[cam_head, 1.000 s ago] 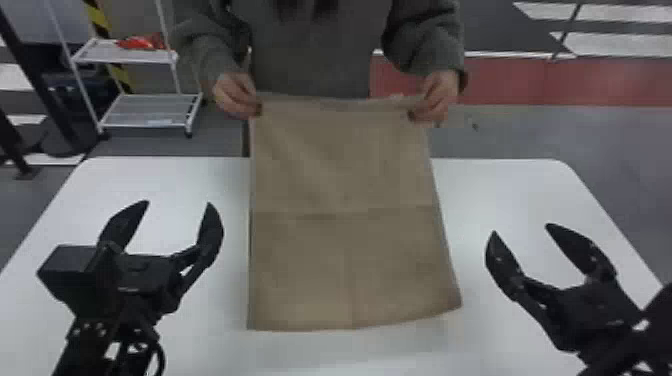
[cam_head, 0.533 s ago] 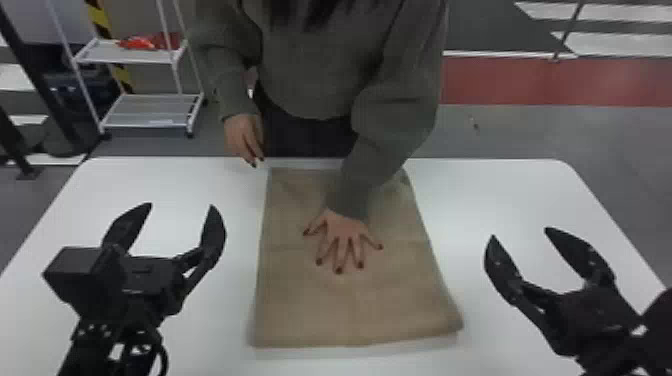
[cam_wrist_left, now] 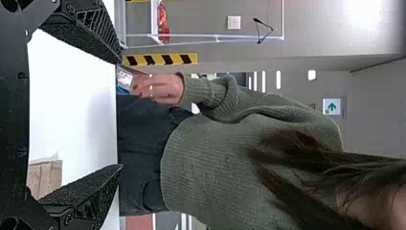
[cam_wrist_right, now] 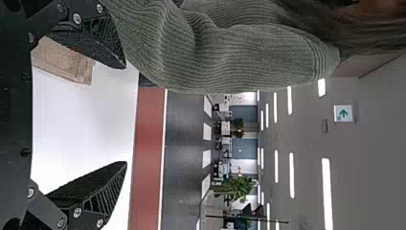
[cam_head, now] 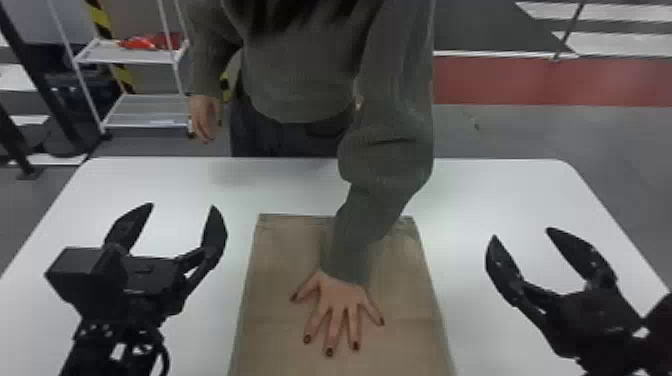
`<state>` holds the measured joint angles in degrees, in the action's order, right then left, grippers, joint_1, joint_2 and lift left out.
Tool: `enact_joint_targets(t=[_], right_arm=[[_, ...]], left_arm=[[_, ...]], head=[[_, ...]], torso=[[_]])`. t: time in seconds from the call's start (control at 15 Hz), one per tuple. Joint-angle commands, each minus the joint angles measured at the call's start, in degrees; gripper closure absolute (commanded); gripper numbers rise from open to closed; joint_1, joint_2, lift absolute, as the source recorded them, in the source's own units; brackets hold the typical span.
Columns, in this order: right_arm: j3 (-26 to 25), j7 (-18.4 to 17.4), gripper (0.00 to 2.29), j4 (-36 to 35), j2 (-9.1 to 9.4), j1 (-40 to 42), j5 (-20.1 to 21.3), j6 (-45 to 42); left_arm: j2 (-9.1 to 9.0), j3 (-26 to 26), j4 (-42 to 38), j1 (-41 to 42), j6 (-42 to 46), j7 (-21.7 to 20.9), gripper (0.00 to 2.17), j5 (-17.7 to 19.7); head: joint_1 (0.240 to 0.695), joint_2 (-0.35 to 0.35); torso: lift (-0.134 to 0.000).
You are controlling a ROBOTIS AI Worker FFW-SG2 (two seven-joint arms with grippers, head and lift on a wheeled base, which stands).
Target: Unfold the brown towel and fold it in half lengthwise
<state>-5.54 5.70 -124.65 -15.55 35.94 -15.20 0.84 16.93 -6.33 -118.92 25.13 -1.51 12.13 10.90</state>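
Head view: L gripper (cam_head: pixel 182 206) & R gripper (cam_head: pixel 521 233) wide open, empty. Brown towel (cam_head: pixel 285 260) mid-width on bench (cam_head: pixel 500 190), short of far edge, under person's hand (cam_head: pixel 340 310); prob. light, floppy; pinch top layer at corners.

the left black, two-fingered gripper (cam_head: pixel 182 205) and the right black, two-fingered gripper (cam_head: pixel 521 232) are pointing forward, well apart, fingers spreading wide.

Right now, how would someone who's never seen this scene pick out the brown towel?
Start at the white table. Between the left gripper and the right gripper lies the brown towel. Unlike the black grippers, it is a flat cloth with straight side edges, under a person's spread hand.
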Motion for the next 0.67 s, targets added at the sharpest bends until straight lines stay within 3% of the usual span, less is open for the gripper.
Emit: enact_joint_targets(t=[0.0, 0.6], right_arm=[[0.00, 0.01, 0.19, -0.07, 0.00, 0.01, 0.00, 0.00], [0.00, 0.01, 0.19, 0.63, -0.44, -0.96, -0.27, 0.00]], left_arm=[[0.12, 0.00, 0.00, 0.00, 0.14, 0.00, 0.12, 0.00], [0.04, -0.26, 1.14, -0.52, 0.32, -0.09, 0.12, 0.00]], head=[[0.695, -0.032], [0.695, -0.034]], torso=[[-0.125], [-0.125]])
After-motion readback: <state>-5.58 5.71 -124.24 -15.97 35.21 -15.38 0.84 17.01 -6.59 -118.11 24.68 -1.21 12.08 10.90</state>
